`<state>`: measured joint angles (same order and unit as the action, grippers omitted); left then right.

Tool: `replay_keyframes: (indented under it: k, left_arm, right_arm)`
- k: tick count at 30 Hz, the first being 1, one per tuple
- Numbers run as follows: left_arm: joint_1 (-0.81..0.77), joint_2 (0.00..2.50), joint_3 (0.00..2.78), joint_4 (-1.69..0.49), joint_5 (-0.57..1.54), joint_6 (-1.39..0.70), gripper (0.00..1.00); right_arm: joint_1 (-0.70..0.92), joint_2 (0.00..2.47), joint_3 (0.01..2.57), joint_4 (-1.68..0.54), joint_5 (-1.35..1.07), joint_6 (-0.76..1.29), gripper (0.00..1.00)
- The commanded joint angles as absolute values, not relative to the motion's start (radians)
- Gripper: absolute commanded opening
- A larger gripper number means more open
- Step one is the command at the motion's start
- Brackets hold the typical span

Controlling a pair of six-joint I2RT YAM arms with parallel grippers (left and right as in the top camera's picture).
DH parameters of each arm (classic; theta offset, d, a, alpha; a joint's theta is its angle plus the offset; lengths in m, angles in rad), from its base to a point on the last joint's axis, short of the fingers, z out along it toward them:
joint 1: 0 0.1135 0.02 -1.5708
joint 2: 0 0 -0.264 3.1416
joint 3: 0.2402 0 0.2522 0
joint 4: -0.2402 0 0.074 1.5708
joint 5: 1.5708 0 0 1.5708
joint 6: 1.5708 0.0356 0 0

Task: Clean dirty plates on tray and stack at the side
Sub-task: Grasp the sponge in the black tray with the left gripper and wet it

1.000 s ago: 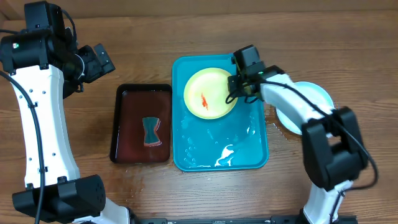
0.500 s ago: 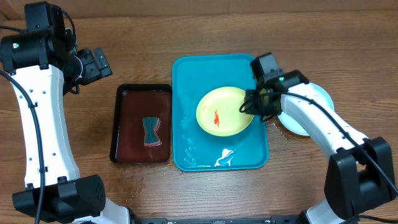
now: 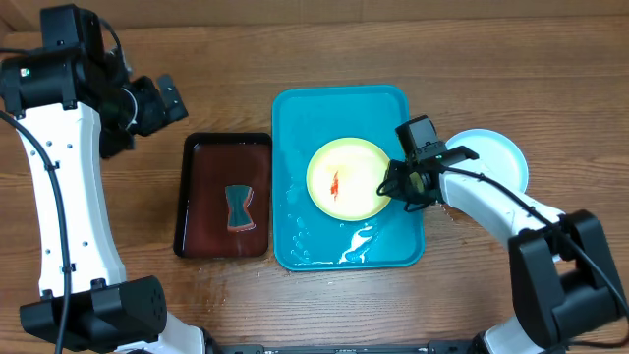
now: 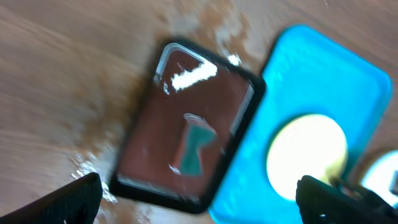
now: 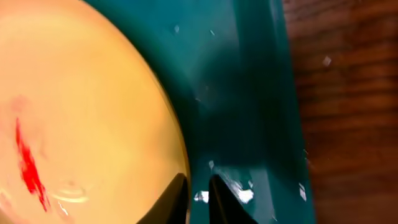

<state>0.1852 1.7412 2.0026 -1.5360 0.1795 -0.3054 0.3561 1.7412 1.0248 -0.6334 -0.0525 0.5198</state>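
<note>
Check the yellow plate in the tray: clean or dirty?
Dirty. The plate in the tray carries a red smear near its middle, seen overhead and from the right wrist.

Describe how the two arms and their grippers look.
The left arm and right arm have white shell links joined by black joint housings, with thin black cables alongside. A small green light shows on the left arm's upper joint. The left gripper and right gripper are black; the right's fingertips taper to dark points.
</note>
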Motion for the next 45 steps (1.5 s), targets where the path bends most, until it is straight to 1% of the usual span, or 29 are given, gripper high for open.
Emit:
replay_keyframes:
  k: [1, 3, 5, 7, 9, 10, 11, 13, 17, 18, 19, 21, 22, 25, 28, 31, 34, 36, 38, 39, 40, 41, 44, 45]
  left_arm:
    - [0.175, 1.728, 2.009, -1.568, 0.285, -0.311, 1.00]
    - [0.159, 1.728, 1.983, -1.572, 0.281, -0.263, 1.00]
    - [0.135, 1.728, 1.930, -1.570, 0.230, -0.247, 0.90]
    - [0.108, 1.728, 1.864, -1.555, 0.175, -0.259, 0.87]
    - [0.074, 1.729, 1.768, -1.506, 0.121, -0.275, 0.76]
    - [0.059, 1.729, 1.719, -1.472, 0.115, -0.276, 0.73]
    - [0.041, 1.729, 1.665, -1.431, 0.116, -0.276, 0.71]
    - [0.005, 1.730, 1.560, -1.347, 0.123, -0.277, 0.63]
    - [-0.053, 1.729, 1.382, -1.174, 0.121, -0.278, 0.59]
    - [-0.062, 1.730, 1.350, -1.140, 0.118, -0.278, 0.56]
    - [-0.070, 1.730, 1.318, -1.099, 0.110, -0.284, 0.52]
    - [-0.085, 1.730, 1.254, -1.014, 0.075, -0.342, 0.39]
    - [-0.095, 1.730, 1.225, -0.973, 0.056, -0.362, 0.35]
    - [-0.129, 1.739, 1.161, -0.893, -0.028, -0.432, 0.32]
    - [-0.157, 1.757, 1.142, -0.872, -0.091, -0.467, 0.27]
    - [-0.166, 1.791, 1.142, -0.866, -0.114, -0.472, 0.29]
    - [-0.171, 1.839, 1.141, -0.869, -0.104, -0.471, 0.35]
    - [-0.179, 1.883, 1.141, -0.872, -0.101, -0.471, 0.34]
    - [-0.182, 1.916, 1.141, -0.875, -0.096, -0.471, 0.27]
    - [-0.182, 1.930, 1.142, -0.874, -0.096, -0.471, 0.18]
    - [-0.182, 1.939, 1.142, -0.874, -0.096, -0.471, 0.09]
    - [-0.182, 1.942, 1.142, -0.874, -0.096, -0.471, 0.04]
    - [-0.176, 1.934, 1.156, -0.890, -0.097, -0.467, 0.04]
    - [-0.174, 1.928, 1.175, -0.909, -0.097, -0.463, 0.04]
  right_arm:
    - [0.358, 1.599, 1.096, -0.681, 0.038, 0.431, 0.19]
    - [0.359, 1.538, 1.112, -0.711, 0.044, 0.370, 0.24]
    - [0.359, 1.472, 1.115, -0.735, 0.043, 0.334, 0.37]
    - [0.358, 1.427, 1.115, -0.757, 0.044, 0.332, 0.45]
    - [0.358, 1.391, 1.115, -0.783, 0.044, 0.332, 0.49]
    - [0.358, 1.381, 1.115, -0.793, 0.043, 0.332, 0.52]
    - [0.358, 1.374, 1.115, -0.801, 0.043, 0.332, 0.52]
    - [0.359, 1.374, 1.115, -0.812, 0.030, 0.332, 0.52]
    - [0.359, 1.385, 1.114, -0.819, -0.004, 0.332, 0.52]
    - [0.359, 1.387, 1.114, -0.821, -0.007, 0.332, 0.52]
    - [0.359, 1.389, 1.114, -0.822, -0.010, 0.333, 0.52]
    - [0.359, 1.393, 1.114, -0.822, -0.018, 0.332, 0.52]
    - [0.359, 1.395, 1.114, -0.821, -0.020, 0.332, 0.52]
    - [0.359, 1.400, 1.114, -0.818, -0.020, 0.332, 0.52]
    - [0.359, 1.402, 1.114, -0.822, -0.020, 0.332, 0.52]
    - [0.359, 1.402, 1.114, -0.825, -0.021, 0.332, 0.51]
    - [0.359, 1.402, 1.114, -0.825, -0.021, 0.332, 0.51]
    - [0.359, 1.402, 1.114, -0.828, -0.021, 0.332, 0.50]
    - [0.359, 1.402, 1.114, -0.834, -0.020, 0.332, 0.50]
    - [0.359, 1.402, 1.114, -0.839, -0.020, 0.332, 0.50]
    - [0.359, 1.402, 1.114, -0.842, -0.020, 0.332, 0.45]
    - [0.359, 1.402, 1.114, -0.844, -0.020, 0.332, 0.42]
    - [0.358, 1.402, 1.114, -0.843, 0.004, 0.334, 0.36]
    - [0.358, 1.402, 1.114, -0.841, 0.046, 0.349, 0.34]
